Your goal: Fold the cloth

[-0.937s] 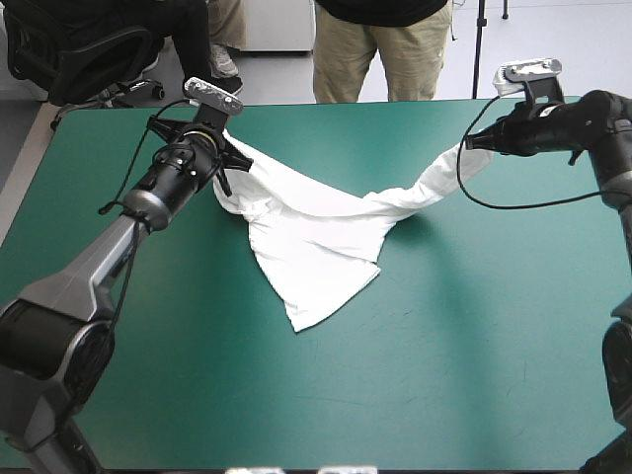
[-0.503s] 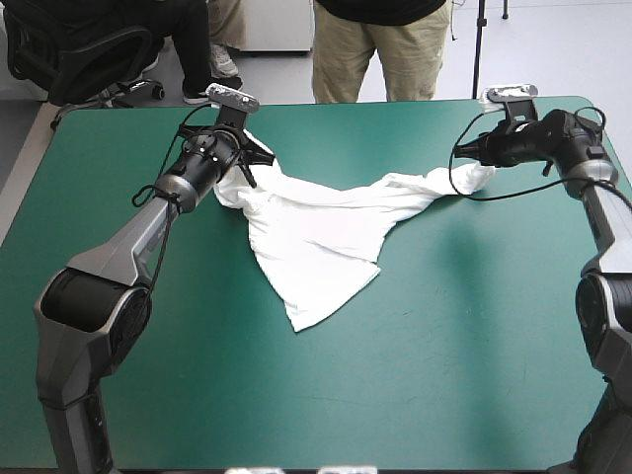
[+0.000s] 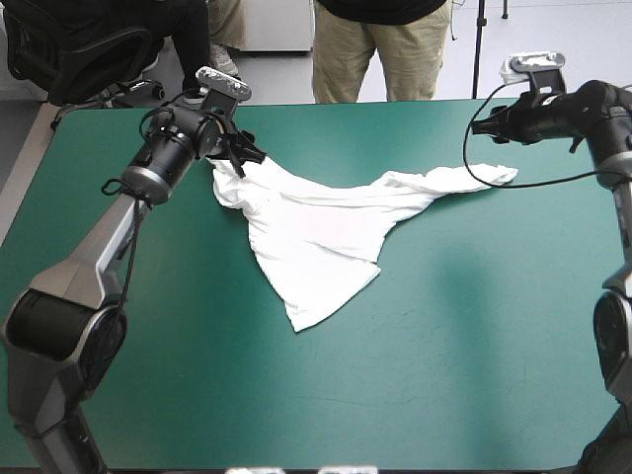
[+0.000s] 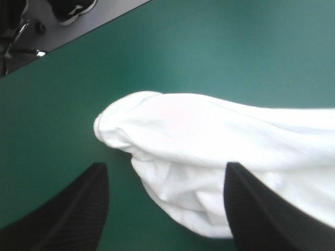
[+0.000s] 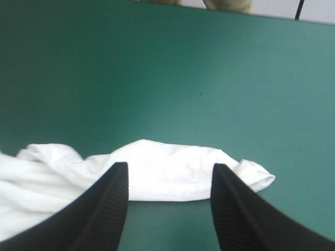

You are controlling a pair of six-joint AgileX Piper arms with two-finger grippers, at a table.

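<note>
The white T-shirt [image 3: 316,237] is laid out loose on the teal-green cover [image 3: 474,346], stretched from roughly 10 o'clock to 2 o'clock, with 1 flap pointed at 6. Both sets of jaws are open, nothing clamped. The left gripper [image 4: 165,167] is held over the bunched 10 o'clock end, the right gripper [image 5: 168,166] by the 2 o'clock tip.

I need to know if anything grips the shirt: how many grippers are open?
2. The left gripper stands open over the T-shirt's far-left end; the right gripper stands open at its right end.
</note>
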